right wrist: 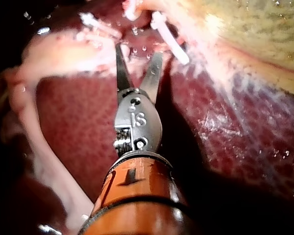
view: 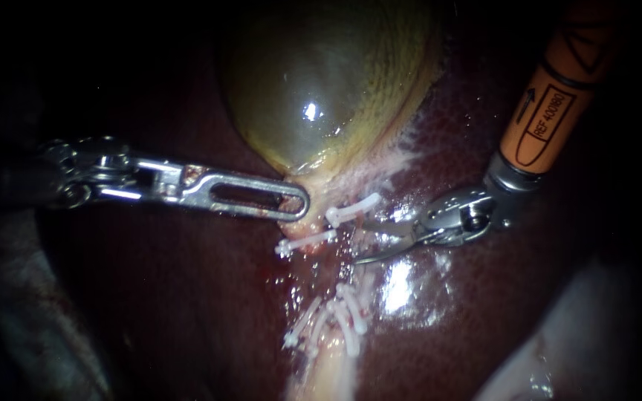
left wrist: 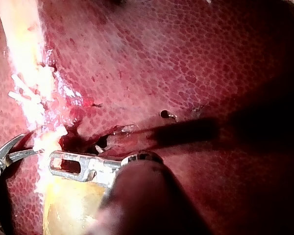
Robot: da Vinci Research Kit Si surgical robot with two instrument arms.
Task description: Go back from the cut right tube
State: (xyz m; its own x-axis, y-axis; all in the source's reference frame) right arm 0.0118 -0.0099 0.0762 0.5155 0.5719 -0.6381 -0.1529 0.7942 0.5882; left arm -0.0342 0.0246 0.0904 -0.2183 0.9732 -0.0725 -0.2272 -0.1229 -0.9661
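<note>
Backing off is in hand: right instrument (view: 382,241), jaws apart, sits at the cut right tube (view: 347,267) between clips (view: 352,210). Jaws of left instrument (view: 291,204) clamp the gallbladder (view: 321,89). Next move probably calls for a straight withdrawal, clear of clips.

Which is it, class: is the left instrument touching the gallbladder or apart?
Touching. The endoscope view shows the left instrument shut on the gallbladder at its narrow end, with no gap.

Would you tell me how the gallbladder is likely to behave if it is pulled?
Probably soft and floppy: the gallbladder bulges like a filled sac and narrows where the left instrument grips it. Its wet glare suggests that it is slippery. The translucent wall looks thin and easy to tear, so gentle traction seems wise.
</note>
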